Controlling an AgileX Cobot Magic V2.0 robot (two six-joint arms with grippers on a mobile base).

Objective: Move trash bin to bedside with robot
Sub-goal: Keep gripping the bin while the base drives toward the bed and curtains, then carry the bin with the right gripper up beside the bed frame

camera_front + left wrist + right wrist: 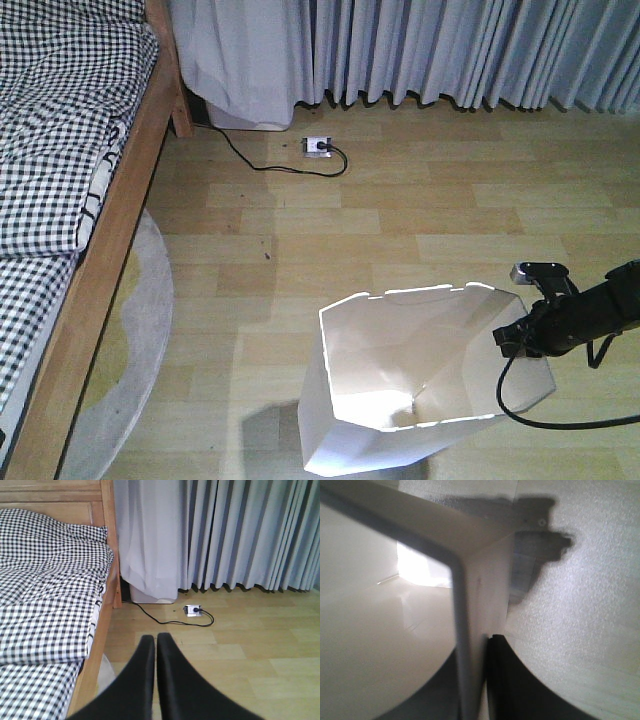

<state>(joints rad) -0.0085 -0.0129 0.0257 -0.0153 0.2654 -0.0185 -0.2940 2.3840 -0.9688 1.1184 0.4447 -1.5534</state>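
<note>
Bin: your trash bin hangs at 5 o'clock in the front view, held above the wood floor, mouth open upward, well apart from the bed.
Bed: bed runs down the 9 o'clock edge, checked bedding on top; grey rug shows beside the frame at 7 o'clock.
Right gripper: right gripper is at the bin's 3 o'clock rim; fingers are clamped on the thin wall, one inside, one outside.
Left gripper: left gripper is at 6 o'clock in its wrist view, fingers together on nothing, floor beyond.
Cable: black cable loops under your right arm, across the bin rim.
Background: curtains at 12 o'clock; power strip with a black cord on the floor just below.
</note>
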